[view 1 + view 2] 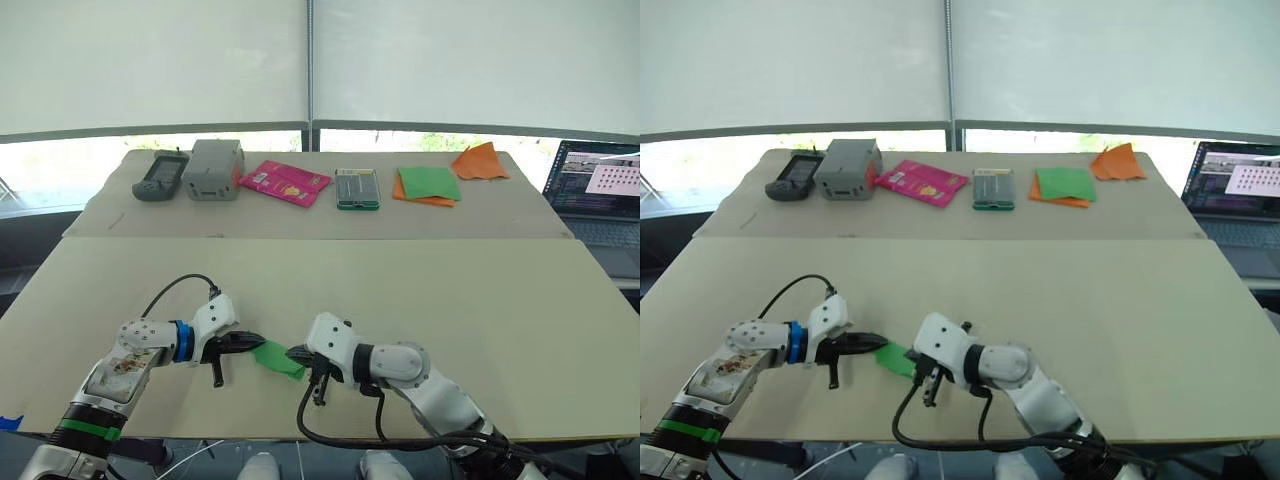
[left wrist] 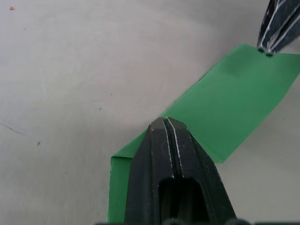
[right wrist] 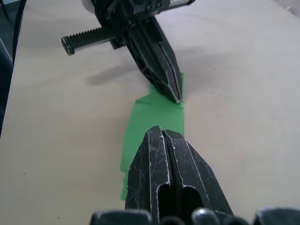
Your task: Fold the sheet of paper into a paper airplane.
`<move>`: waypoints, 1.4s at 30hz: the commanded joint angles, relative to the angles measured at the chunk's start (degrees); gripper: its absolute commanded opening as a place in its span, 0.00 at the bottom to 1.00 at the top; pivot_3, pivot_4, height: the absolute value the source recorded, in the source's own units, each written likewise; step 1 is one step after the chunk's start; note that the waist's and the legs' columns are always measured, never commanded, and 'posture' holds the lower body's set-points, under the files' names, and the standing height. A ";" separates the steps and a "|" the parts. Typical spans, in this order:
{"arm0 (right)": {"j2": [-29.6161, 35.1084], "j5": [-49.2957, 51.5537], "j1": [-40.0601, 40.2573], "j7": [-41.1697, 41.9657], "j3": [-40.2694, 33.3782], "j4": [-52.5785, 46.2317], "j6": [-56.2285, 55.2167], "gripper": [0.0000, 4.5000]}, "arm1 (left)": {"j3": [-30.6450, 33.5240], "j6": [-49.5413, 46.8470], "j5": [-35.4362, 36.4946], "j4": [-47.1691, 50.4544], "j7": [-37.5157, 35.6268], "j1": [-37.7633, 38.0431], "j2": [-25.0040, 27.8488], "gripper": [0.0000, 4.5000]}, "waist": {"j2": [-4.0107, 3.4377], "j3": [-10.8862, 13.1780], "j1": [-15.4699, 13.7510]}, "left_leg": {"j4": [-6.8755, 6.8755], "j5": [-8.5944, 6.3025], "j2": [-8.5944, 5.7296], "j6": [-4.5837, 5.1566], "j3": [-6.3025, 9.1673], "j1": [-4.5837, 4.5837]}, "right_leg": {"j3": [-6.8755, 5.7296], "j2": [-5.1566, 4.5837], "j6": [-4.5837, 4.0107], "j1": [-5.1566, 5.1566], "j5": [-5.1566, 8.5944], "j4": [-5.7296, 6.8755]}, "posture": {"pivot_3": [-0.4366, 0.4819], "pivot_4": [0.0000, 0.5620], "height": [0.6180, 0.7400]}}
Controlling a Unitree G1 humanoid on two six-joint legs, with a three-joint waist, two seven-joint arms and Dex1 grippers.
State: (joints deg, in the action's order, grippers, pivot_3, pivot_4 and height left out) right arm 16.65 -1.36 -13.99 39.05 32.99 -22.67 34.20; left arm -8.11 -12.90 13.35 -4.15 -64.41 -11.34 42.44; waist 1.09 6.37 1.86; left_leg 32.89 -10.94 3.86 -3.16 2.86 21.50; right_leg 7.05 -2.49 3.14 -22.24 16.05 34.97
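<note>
The sheet of paper (image 1: 278,358) is bright green and folded into a narrow strip. It lies near the front edge of the near table (image 1: 450,290), between my two grippers. My left gripper (image 1: 260,342) is shut, its tips resting on the strip's left end (image 2: 234,103). My right gripper (image 1: 293,353) is also shut and hovers above the strip's right end (image 3: 150,117). Both pairs of fingers are over the paper rather than around it. In the right wrist view the left gripper (image 3: 176,96) touches the far end of the strip.
On the back table stand a grey handheld device (image 1: 160,176), a grey box (image 1: 213,169), a pink packet (image 1: 285,182), a small green-edged case (image 1: 357,188), a green-and-orange stack of sheets (image 1: 428,185) and an orange pointed paper piece (image 1: 480,161). A laptop (image 1: 600,190) sits at the right.
</note>
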 commanded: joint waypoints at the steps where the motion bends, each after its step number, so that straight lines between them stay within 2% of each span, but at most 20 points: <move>1: 0.12 -1.00 0.76 -0.95 1.65 1.85 -0.31 0.01 | -1.65 -1.52 -2.81 -2.04 1.24 1.59 0.04 0.00 | 0.01 -0.01 0.00 | 0.00 0.00 0.00 0.00 0.00 0.00 | 0.00 0.00 0.00 0.00 0.00 0.00 | 0.48 0.27 1.00; 12: -0.57 -1.23 0.93 -1.32 3.54 9.43 5.09 0.01 | -1.02 -1.77 -2.03 -0.54 0.42 2.14 0.61 0.00 | -0.04 -0.18 0.57 | -0.03 -0.03 0.00 -0.04 0.01 -0.14 | 0.01 0.01 0.00 0.03 0.00 0.05 | 0.48 0.27 1.00; 18: 0.62 -1.14 1.42 -0.29 5.46 9.80 8.53 0.01 | 1.83 -7.32 3.23 1.16 -2.57 -0.63 0.96 0.00 | 0.07 -0.29 0.68 | -0.05 -0.05 0.01 -0.08 0.02 -0.19 | 0.00 0.02 -0.01 0.02 0.00 0.07 | 0.48 0.27 1.00; 23: 0.45 -1.51 0.99 -1.10 5.59 11.14 9.67 0.01 | 2.46 -12.89 8.62 3.09 -8.45 -4.88 1.71 0.00 | 0.19 -0.26 0.79 | -0.07 -0.05 0.02 -0.08 0.03 -0.18 | -0.01 0.03 -0.01 0.00 0.01 0.06 | 0.48 0.27 1.00; 26: 0.01 -1.60 0.66 -1.62 5.42 11.51 9.73 0.01 | -0.50 -12.33 7.59 2.09 -11.79 -7.39 1.24 0.00 | 0.21 -0.26 0.80 | -0.07 -0.05 0.01 -0.08 0.05 -0.18 | -0.01 0.04 -0.01 0.00 0.01 0.06 | 0.48 0.27 1.00; 30: -0.87 -1.54 0.46 -2.41 5.07 11.51 10.07 0.01 | -6.12 -3.79 0.43 -4.99 -11.69 -10.63 -2.03 0.00 | 0.18 -0.31 0.94 | -0.07 -0.05 0.00 -0.07 0.05 -0.19 | 0.00 0.05 -0.01 0.00 0.01 0.06 | 0.48 0.27 1.00; 35: -1.32 -1.69 0.94 -3.53 4.84 10.54 11.50 0.01 | -9.11 -0.42 -2.19 -8.76 -11.99 -13.82 -6.28 0.00 | 0.30 -0.34 1.22 | -0.07 0.01 0.01 0.04 0.14 -0.19 | 0.00 0.14 -0.01 0.00 0.00 0.11 | 0.48 0.27 1.00; 42: -1.25 -1.26 1.50 -4.75 4.28 9.16 13.80 0.01 | -10.99 3.15 -4.53 -10.03 -14.39 -13.27 -6.53 0.00 | 0.21 -0.39 1.32 | -0.07 0.05 0.01 0.10 0.14 -0.20 | 0.03 0.14 -0.01 0.02 0.01 0.10 | 0.48 0.27 1.00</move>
State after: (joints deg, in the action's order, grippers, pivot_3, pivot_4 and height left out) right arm 13.91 -1.03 -14.39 36.06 36.40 -18.31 42.66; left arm -17.74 -11.07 9.64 -14.24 -77.28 -24.90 35.62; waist 1.30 5.98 3.18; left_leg 32.82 -10.90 3.87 -3.07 3.00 21.30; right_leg 7.08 -2.35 3.13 -22.20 16.05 35.06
